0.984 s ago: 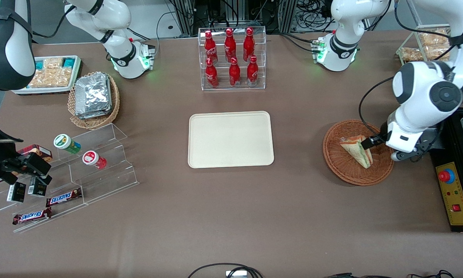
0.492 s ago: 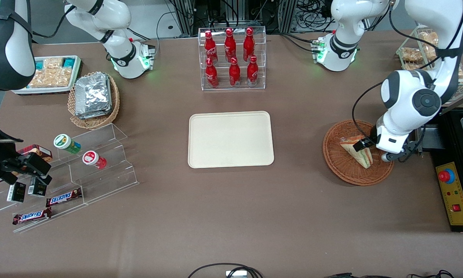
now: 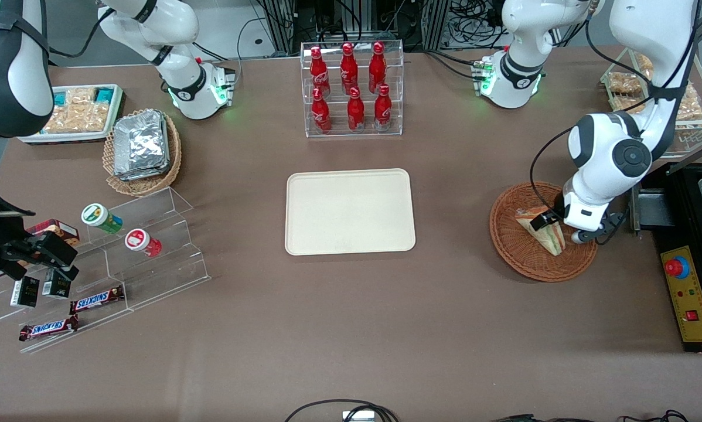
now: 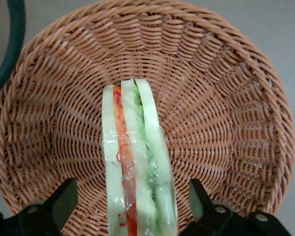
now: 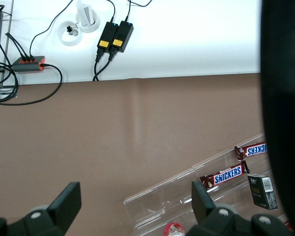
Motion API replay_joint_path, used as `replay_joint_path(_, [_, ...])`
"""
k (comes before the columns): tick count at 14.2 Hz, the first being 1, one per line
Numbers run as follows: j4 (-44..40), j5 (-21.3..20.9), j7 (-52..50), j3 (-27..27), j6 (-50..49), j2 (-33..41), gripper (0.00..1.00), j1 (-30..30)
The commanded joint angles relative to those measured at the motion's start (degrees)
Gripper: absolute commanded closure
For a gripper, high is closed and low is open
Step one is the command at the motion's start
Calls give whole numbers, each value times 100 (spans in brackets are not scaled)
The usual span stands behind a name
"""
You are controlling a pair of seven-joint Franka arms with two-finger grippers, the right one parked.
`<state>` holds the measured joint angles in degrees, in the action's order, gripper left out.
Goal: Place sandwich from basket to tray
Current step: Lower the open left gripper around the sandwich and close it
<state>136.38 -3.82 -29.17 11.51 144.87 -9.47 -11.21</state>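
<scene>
The sandwich (image 3: pixel 540 229), a clear-wrapped wedge with pale bread and green and orange layers, lies in the round reddish-brown wicker basket (image 3: pixel 515 253) toward the working arm's end of the table. My left gripper (image 3: pixel 561 230) hangs low over the basket, open, with one finger on each side of the sandwich. In the left wrist view the sandwich (image 4: pixel 135 167) stands on edge between the two fingertips (image 4: pixel 65 199), with a gap showing on both sides, and the basket (image 4: pixel 226 123) weave lies around it. The cream-beige tray (image 3: pixel 349 211) sits bare at the table's middle.
A clear rack of red bottles (image 3: pixel 353 88) stands farther from the front camera than the tray. A black control box with a red button (image 3: pixel 688 293) lies beside the basket. At the parked arm's end are a tan basket of foil packets (image 3: pixel 143 149) and an acrylic stand (image 3: pixel 146 258).
The left arm has moved mostly straight down, bringing the open gripper from higher above the sandwich to low over it. The sandwich has not moved.
</scene>
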Motion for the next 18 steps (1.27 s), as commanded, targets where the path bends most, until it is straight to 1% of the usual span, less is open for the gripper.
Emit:
replay_joint_path(1, [46,-84,-238,18,191,-64,0,-39])
replay_joint_path(2, [46,-84,-238,18,191,-90,0,-39])
replay_joint_path(3, [46,-84,-273,18,191,-108,4,-39])
replay_joint_path(4, [37,-84,-377,18,191,-125,14,-39])
replay_joint_path(5, [20,-84,-492,27,191,-152,31,-30])
replay_joint_path(6, [20,-75,-562,18,191,-169,61,-22])
replay_joint_path(7, [20,-84,-580,27,200,-169,94,-21])
replay_joint_path(8, [2,-84,-572,27,191,-187,100,-21])
replay_joint_path(13, [-85,-84,-545,27,68,-73,100,-21])
replay_joint_path(14, [-155,-93,-519,36,-132,40,100,-21])
replay_joint_path(18, [-866,-172,-177,158,-1669,550,100,57])
